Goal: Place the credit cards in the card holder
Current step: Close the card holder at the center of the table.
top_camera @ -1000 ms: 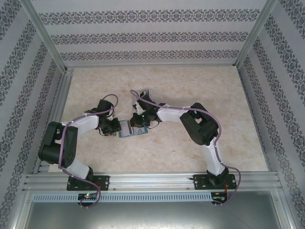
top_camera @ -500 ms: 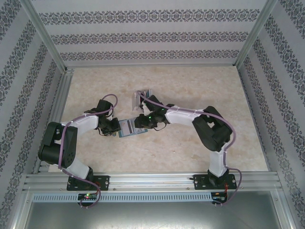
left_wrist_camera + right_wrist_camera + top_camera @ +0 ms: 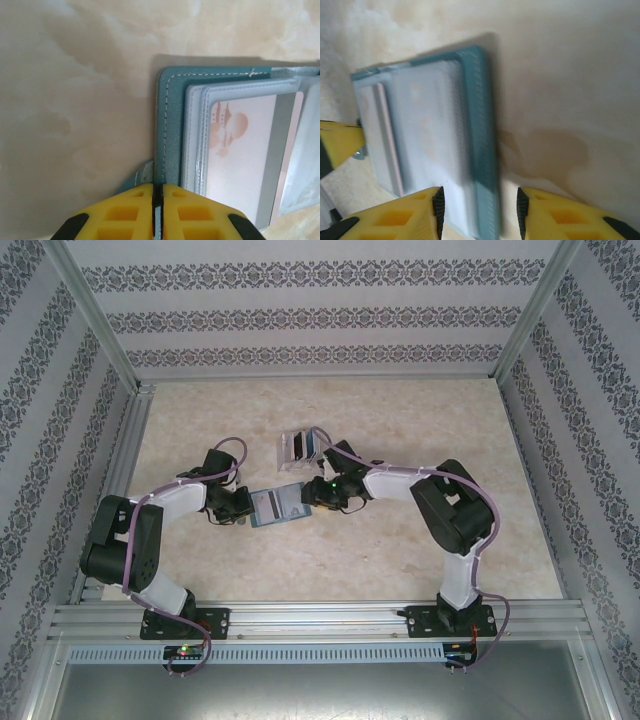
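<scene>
On the left, our left tool (image 3: pixel 157 190) stays clamped on the corner of the card holder (image 3: pixel 170 125), pinning it open on the surface (image 3: pixel 75 100). A pale pink credit card (image 3: pixel 245 150) sits inside a clear sleeve. Our right tool (image 3: pixel 480 200) has let go, its jaws standing apart above the holder's edge. Since a second ago it has drawn back rightward, uncovering the holder and the clear box (image 3: pixel 300 445). We judge this card seated.
</scene>
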